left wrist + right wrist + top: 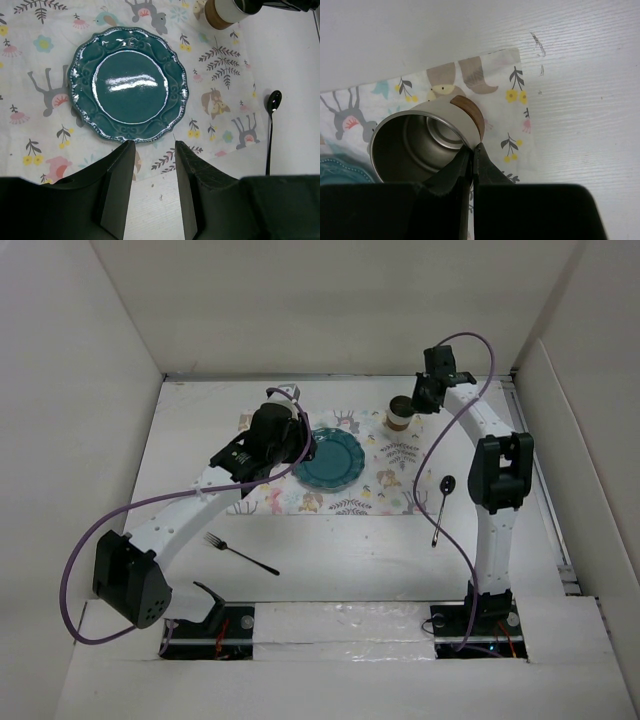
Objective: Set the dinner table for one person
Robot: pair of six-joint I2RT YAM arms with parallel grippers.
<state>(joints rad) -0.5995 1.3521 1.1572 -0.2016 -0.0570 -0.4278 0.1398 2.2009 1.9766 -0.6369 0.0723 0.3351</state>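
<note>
The white dinner table carries a floral placemat with a teal scalloped plate in its middle. My left gripper hovers open and empty at the plate's left side; in the left wrist view the plate lies just beyond the gripper. My right gripper is shut on the rim of a white metal cup with a brown base band at the placemat's far right corner. In the right wrist view the gripper pinches the wall of the cup.
A black spoon lies on the table right of the placemat, also in the left wrist view. A black fork lies on the table in front of the placemat, left of centre. White walls enclose the table on three sides.
</note>
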